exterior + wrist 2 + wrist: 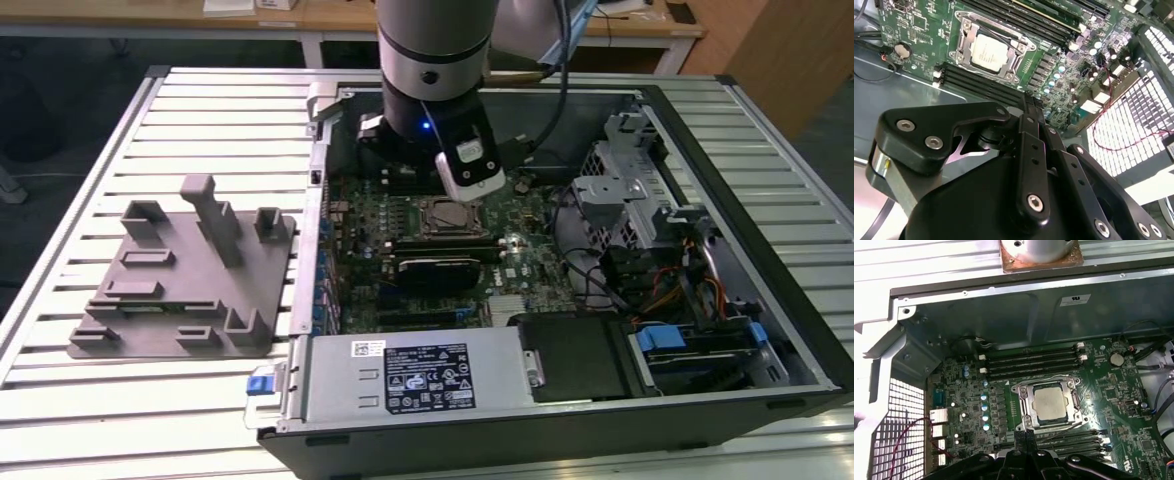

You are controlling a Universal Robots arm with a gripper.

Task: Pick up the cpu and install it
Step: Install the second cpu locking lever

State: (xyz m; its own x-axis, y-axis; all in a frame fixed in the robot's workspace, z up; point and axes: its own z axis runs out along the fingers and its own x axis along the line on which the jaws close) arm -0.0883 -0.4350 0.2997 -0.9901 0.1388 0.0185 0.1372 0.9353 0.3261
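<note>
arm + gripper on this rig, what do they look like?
The arm is a silver-grey cylinder with a dark band and a small blue light, and a black cable runs off it toward the exterior view's right. A white-and-black camera module is clipped on near the wrist. The gripper is matte black, with linkage plates held by silver screws.

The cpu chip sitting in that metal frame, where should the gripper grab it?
Probably by two opposite edges, coming straight down from above. The cpu lies flat, silver top up, inside the socket frame, so its sides are hemmed in and little edge seems exposed.
</note>
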